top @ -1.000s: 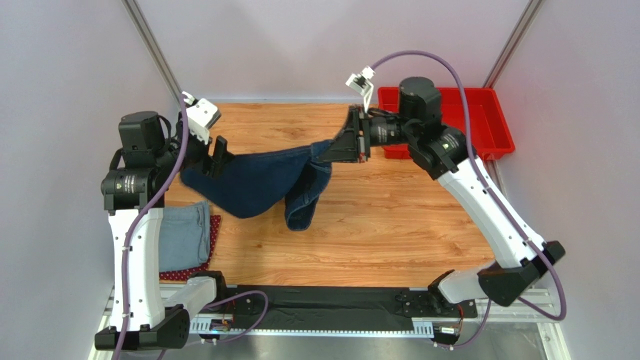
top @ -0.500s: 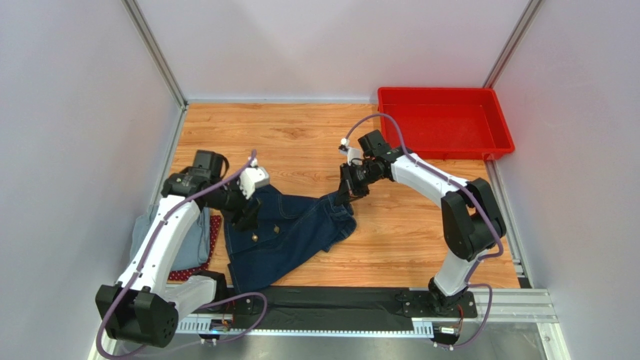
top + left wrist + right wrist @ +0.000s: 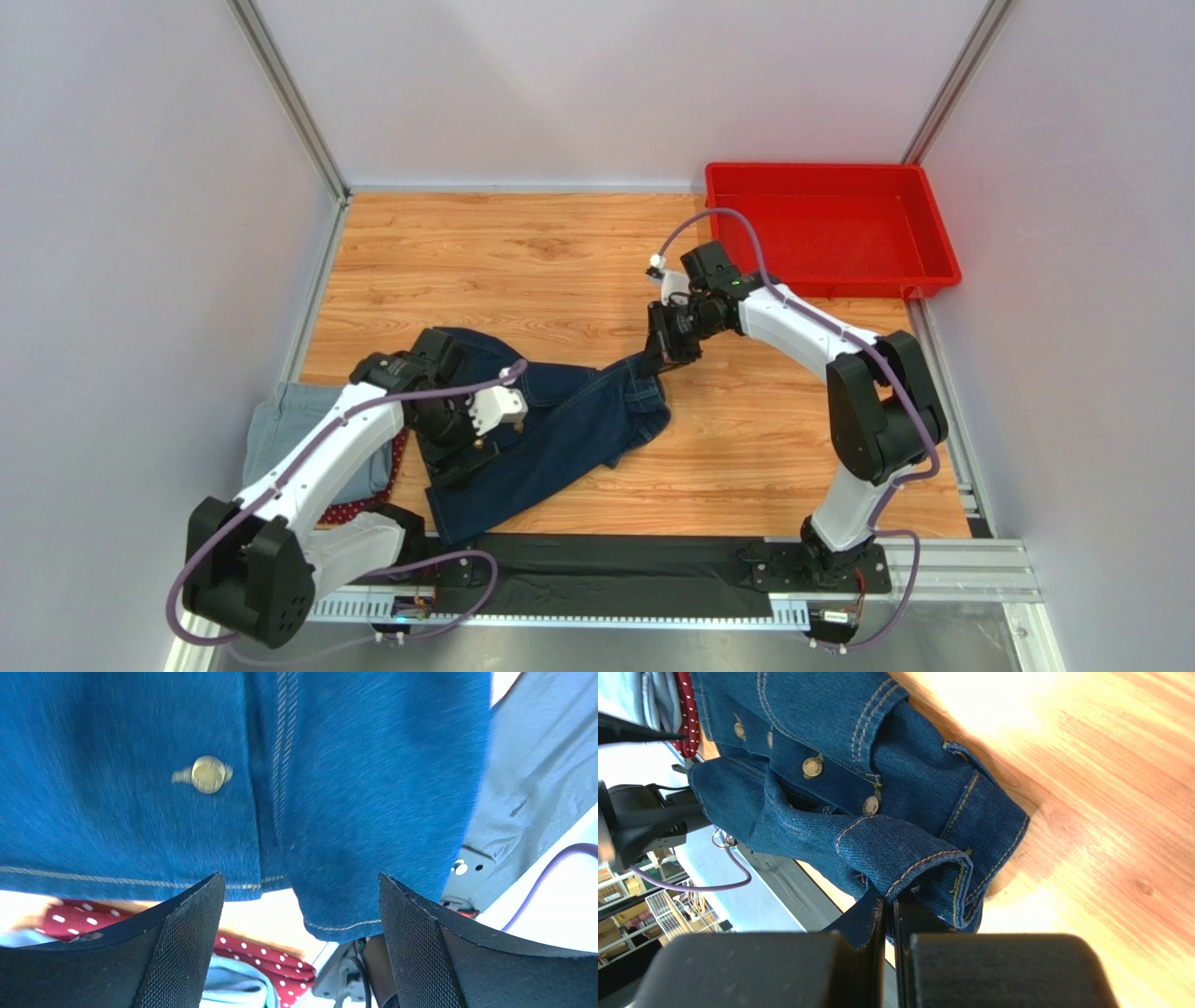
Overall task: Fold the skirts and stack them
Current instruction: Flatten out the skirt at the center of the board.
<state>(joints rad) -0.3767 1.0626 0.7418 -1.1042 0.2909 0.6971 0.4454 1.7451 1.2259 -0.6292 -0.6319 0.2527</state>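
Top external view: the right gripper (image 3: 659,343) is clenching one corner of the navy skirt (image 3: 561,427), while the left gripper (image 3: 463,451) is standing released at the opposite end, its jaws spread wide and gripping nothing. Left wrist view: the navy hem is lying just ahead of the spread fingertips, with the dotted skirt (image 3: 77,917) and the pale skirt (image 3: 231,987) peeking out beneath it.

Likely hazards: with one end alone gripped, a pull by the right gripper is probably going to drag the crumpled cloth away from the left gripper and bunch it further. A left regrasp reaching too deep risks catching the dotted skirt too and disturbing the pile. The hem nearest the left gripper is lying close to the near edge of the table (image 3: 561,252) and may be slipping over it.

Count: three skirts, two grippers, one tray (image 3: 828,171) lying well beyond the right gripper, and four buttons (image 3: 812,766) showing in the right wrist view.
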